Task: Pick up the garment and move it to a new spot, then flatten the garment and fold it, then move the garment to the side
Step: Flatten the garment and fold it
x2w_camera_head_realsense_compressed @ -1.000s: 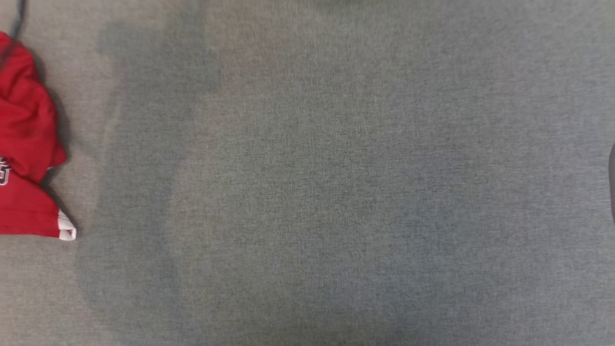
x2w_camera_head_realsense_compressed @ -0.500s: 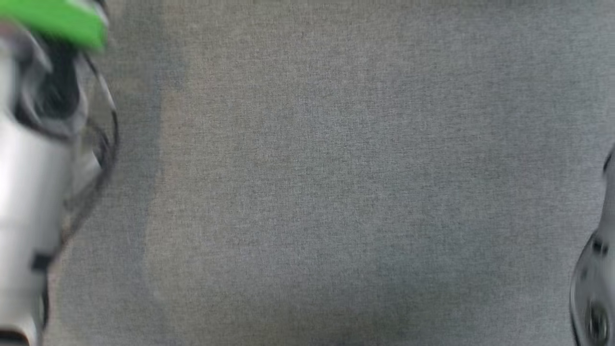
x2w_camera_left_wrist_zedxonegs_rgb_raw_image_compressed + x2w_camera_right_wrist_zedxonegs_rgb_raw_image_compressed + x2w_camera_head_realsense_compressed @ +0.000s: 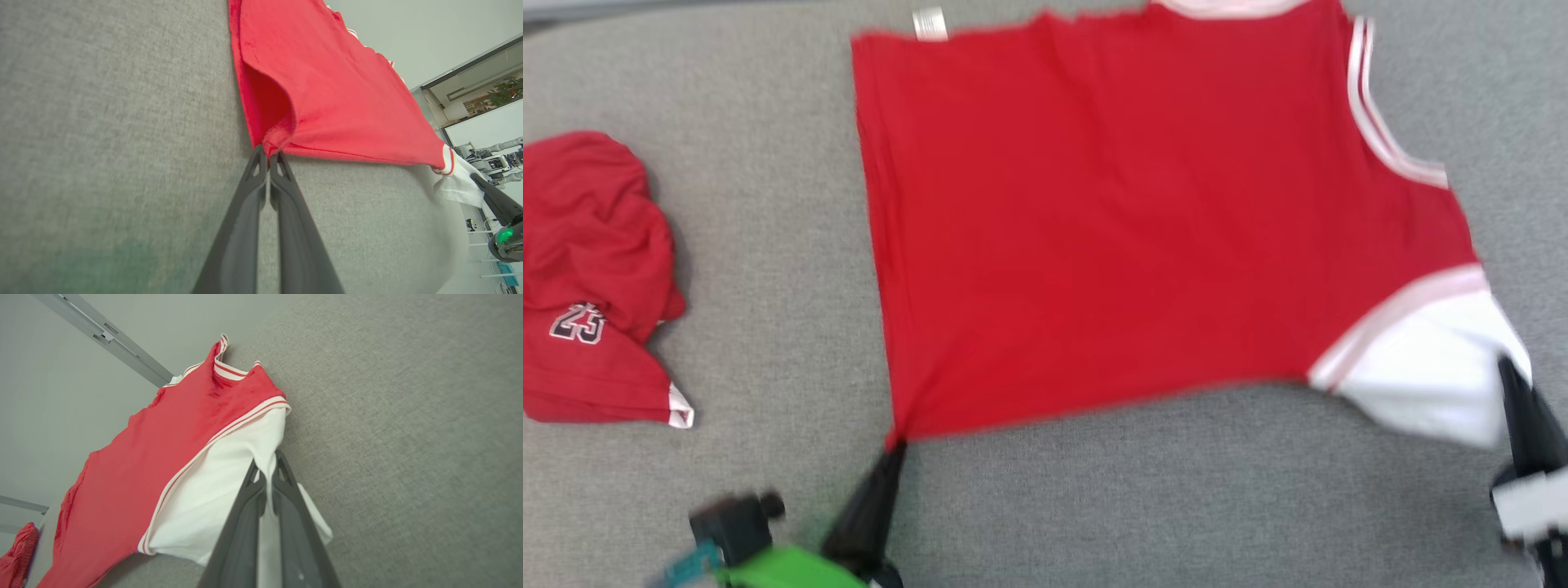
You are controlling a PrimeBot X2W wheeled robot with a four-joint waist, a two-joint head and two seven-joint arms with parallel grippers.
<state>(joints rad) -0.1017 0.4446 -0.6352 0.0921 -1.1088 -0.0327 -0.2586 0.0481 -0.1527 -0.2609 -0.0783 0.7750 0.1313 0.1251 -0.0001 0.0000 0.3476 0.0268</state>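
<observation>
Pinching the garment (image 3: 1127,229) at two corners, left gripper (image 3: 897,447) and right gripper (image 3: 1507,369) clamped.

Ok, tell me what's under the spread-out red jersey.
Grey fabric surface shows around the red jersey. At the corner in the left pincer its hem gapes, showing only red inside; everything else beneath is covered.

Lighting is bright, even and diffuse; shadows are faint and soft-edged. The head view is motion-blurred, most visibly along the garment (image 3: 1094,229) hem. Both wrist views show wide-angle distortion.
</observation>
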